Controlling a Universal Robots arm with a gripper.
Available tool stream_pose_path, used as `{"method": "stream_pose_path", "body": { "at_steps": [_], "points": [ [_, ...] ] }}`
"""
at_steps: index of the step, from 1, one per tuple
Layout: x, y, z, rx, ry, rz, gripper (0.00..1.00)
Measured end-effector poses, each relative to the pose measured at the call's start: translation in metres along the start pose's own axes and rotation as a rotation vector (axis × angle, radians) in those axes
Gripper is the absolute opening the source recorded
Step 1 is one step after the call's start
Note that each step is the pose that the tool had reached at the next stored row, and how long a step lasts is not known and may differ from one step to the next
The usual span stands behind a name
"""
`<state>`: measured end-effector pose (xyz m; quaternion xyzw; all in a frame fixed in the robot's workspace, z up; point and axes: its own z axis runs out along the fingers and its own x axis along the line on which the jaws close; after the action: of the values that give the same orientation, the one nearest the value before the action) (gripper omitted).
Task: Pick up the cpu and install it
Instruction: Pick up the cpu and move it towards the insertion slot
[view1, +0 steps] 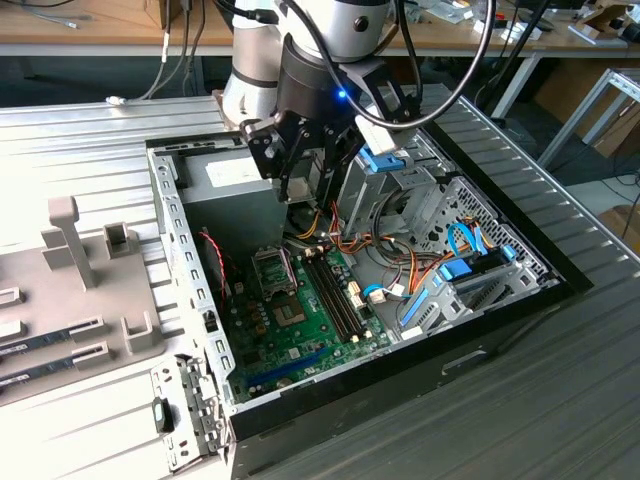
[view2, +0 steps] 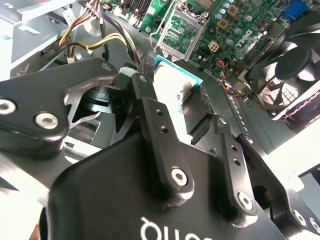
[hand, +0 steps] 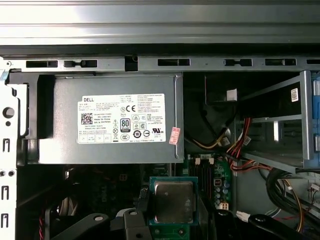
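The cpu (hand: 173, 201), a small square chip with a silver-grey top and a thin green rim, sits between my gripper's fingers in both wrist views (view2: 174, 86). My gripper (view2: 172, 90) is shut on its edges. In the exterior view the gripper (view1: 315, 188) hangs inside the open computer case, above the back part of the green motherboard (view1: 300, 320). The open cpu socket (view2: 182, 29), with its metal frame raised, lies a little beyond the chip on the board (view1: 272, 265). The chip is held clear of the board.
A grey power supply (hand: 115, 120) fills the case's back corner beside the gripper. Cable bundles (view1: 375, 245), a drive cage with blue clips (view1: 385, 160), memory slots (view1: 335, 295) and a black fan (view2: 295, 70) surround the socket. A grey fixture (view1: 70, 290) lies outside the case at the exterior view's left.
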<state>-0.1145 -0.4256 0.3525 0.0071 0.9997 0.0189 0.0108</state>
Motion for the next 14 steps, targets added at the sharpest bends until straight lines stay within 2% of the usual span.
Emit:
{"method": "stream_pose_path", "body": {
  "at_steps": [14],
  "points": [
    [-0.0053,-0.0047,0.0023,0.0001,0.0000,0.000,0.47]
  ]
}}
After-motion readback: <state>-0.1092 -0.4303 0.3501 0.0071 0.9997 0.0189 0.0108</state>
